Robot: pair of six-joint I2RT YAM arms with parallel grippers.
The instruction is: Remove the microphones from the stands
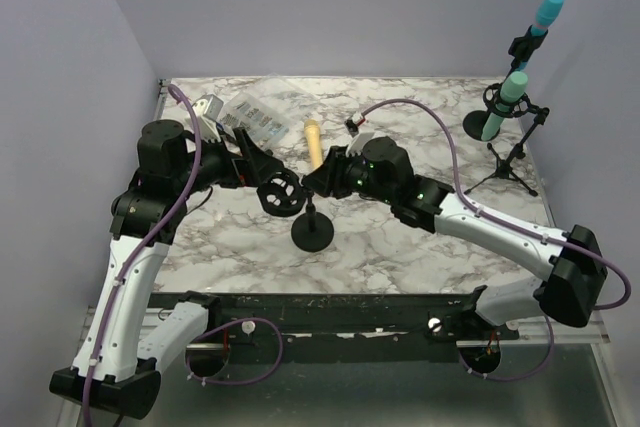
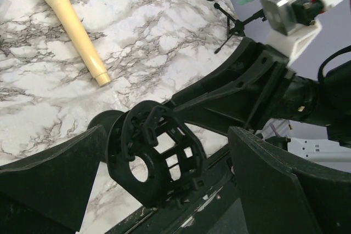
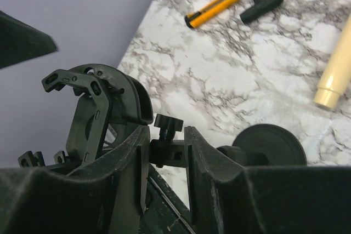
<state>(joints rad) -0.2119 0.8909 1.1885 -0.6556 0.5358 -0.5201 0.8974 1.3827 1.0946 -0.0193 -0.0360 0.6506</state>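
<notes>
The cream-coloured handheld microphone (image 1: 312, 142) lies flat on the white marble-patterned table (image 1: 400, 247), out of its holder and touched by neither of my grippers, just beyond the black desk stand (image 1: 312, 234). That stand sits upright on its round base, and its ring-shaped black shock mount (image 2: 156, 157) is tilted over on top. My right gripper (image 3: 164, 154) is clamped on the small swivel joint under the mount, one finger pressed to each side of it just below the little black knob (image 3: 167, 123). My left gripper (image 2: 167, 135) is spread wide. The shock mount sits in the gap between its fingers, and I cannot tell whether either finger touches it. Farther off, near the table's far left, lie a yellow-and-black utility knife (image 3: 214, 8), a black T-handled tool (image 3: 262, 6) and some clear plastic packaging (image 1: 250, 112). At the far right stand a black tripod stand (image 1: 515, 162) and a round-based black stand carrying a teal microphone (image 1: 505, 107), with a second teal microphone (image 1: 545, 12) clipped higher up behind it.
</notes>
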